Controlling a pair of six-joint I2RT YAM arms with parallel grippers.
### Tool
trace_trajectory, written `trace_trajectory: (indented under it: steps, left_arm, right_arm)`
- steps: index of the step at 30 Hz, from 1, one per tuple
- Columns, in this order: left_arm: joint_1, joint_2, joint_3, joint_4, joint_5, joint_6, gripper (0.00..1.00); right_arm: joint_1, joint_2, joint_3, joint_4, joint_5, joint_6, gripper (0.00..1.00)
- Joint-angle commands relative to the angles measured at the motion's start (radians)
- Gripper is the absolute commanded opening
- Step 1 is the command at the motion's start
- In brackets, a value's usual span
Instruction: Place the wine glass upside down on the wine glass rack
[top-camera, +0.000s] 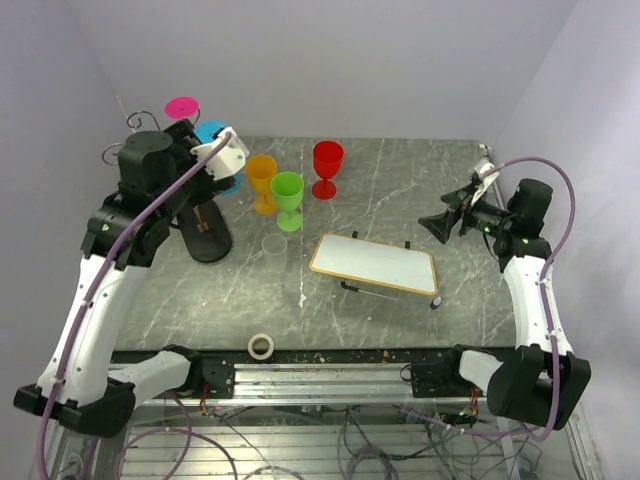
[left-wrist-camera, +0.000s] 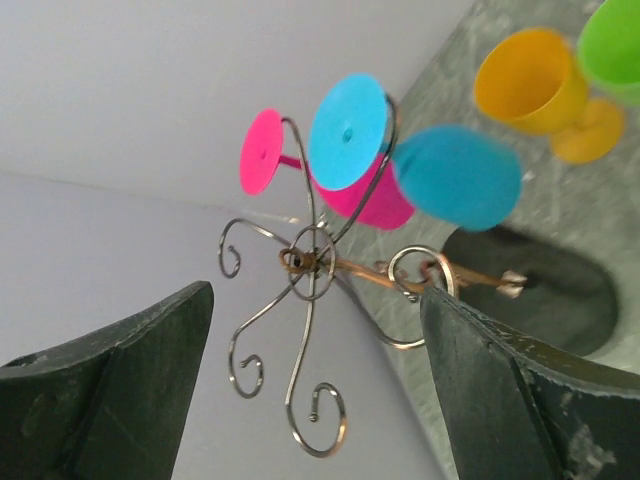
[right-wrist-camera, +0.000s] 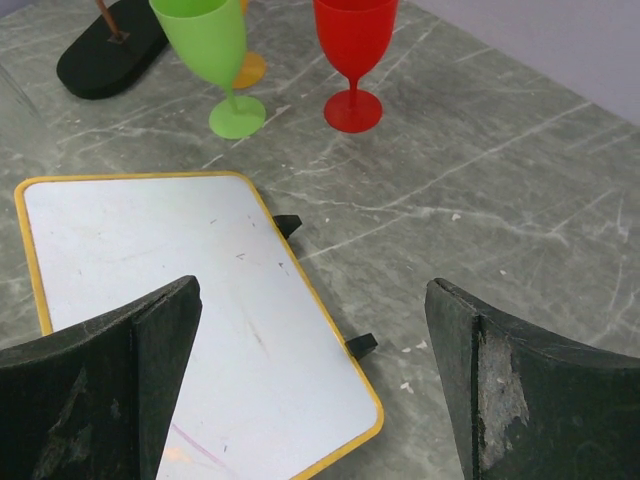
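The wine glass rack (left-wrist-camera: 310, 262) is a thin wire stand with curled scroll arms; its black oval base (top-camera: 208, 241) sits at the table's back left. A blue wine glass (left-wrist-camera: 455, 176) hangs upside down on it, foot (left-wrist-camera: 348, 130) caught in a scroll arm. A pink wine glass (left-wrist-camera: 262, 150) hangs upside down beside it. My left gripper (left-wrist-camera: 315, 390) is raised near the rack top, open, with only bare scroll wire seen between its fingers. My right gripper (right-wrist-camera: 315, 390) is open and holds nothing, hovering over the table's right side.
Orange (top-camera: 262, 180), green (top-camera: 288, 198) and red (top-camera: 327, 166) wine glasses stand upright right of the rack. A yellow-framed whiteboard (top-camera: 375, 263) lies mid-table. A tape roll (top-camera: 261, 346) sits at the front edge. Walls close in behind and on both sides.
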Motion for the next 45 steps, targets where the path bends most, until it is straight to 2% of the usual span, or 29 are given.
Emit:
trace_trajectory:
  steps: [1, 4, 7, 14, 20, 26, 30, 39, 45]
  left_arm:
    - [0.014, -0.041, 0.052, -0.066, 0.234, -0.173, 0.96]
    - [0.037, -0.050, 0.059, -0.064, 0.299, -0.244, 0.96]
    - [0.064, -0.060, 0.062, -0.064, 0.327, -0.311, 0.97]
    - [0.095, -0.036, 0.129, -0.136, 0.276, -0.485, 0.98]
    - [0.170, -0.054, 0.118, -0.102, 0.384, -0.577, 1.00]
    - [0.255, -0.019, 0.131, -0.086, 0.466, -0.667, 1.00]
    - [0.330, -0.015, 0.104, -0.059, 0.531, -0.694, 1.00]
    - [0.416, 0.010, 0.089, -0.053, 0.621, -0.657, 1.00]
    - [0.469, 0.004, 0.070, -0.080, 0.623, -0.626, 0.99]
  right_arm:
    - [-0.036, 0.009, -0.019, 0.043, 0.012, 0.016, 0.94]
    - [-0.057, 0.023, -0.015, 0.035, 0.017, 0.022, 0.94]
    - [-0.058, 0.046, 0.024, -0.052, 0.056, -0.007, 0.94]
    - [-0.053, 0.078, 0.152, -0.285, 0.122, -0.119, 0.94]
    - [0.003, 0.079, 0.266, -0.300, 0.205, -0.077, 0.94]
    - [0.206, 0.166, 0.418, -0.285, 0.397, -0.031, 0.91]
    - [0.316, 0.255, 0.503, -0.260, 0.459, -0.007, 0.90]
    - [0.600, 0.520, 0.725, -0.233, 0.619, 0.078, 0.84]
    - [0.723, 0.696, 0.882, -0.223, 0.711, 0.153, 0.78]
